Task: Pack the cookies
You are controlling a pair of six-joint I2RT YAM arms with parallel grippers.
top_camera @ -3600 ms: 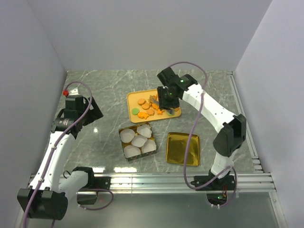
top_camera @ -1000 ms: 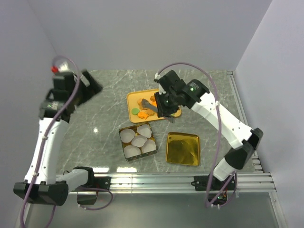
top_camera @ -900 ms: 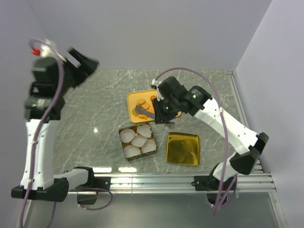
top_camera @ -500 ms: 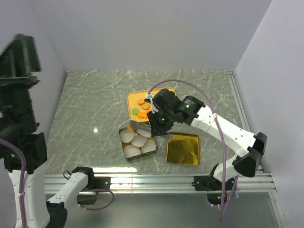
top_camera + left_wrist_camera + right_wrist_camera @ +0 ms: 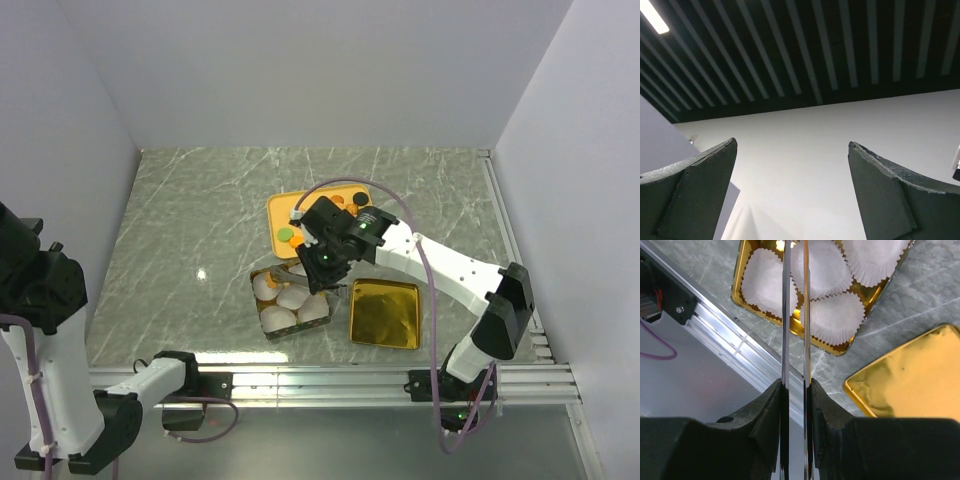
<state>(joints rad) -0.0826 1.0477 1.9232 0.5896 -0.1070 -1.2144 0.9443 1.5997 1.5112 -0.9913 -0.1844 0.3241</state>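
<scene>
The cookies, orange rounds with a green one, lie on an orange tray behind my right arm. My right gripper is shut on thin metal tongs whose two blades reach over the gold tin of white paper cups. The blade tips run out of the wrist view, but the top view shows that they hold an orange cookie. My left gripper is open and empty, pointing up at the wall and ceiling.
The tin's gold lid lies flat to the right of the tin. An aluminium rail runs along the near table edge. The raised left arm stands at the far left by the wall.
My right gripper has carried the tongs from the orange tray toward me, over the tin. The left arm has swung up and out to the near left.
</scene>
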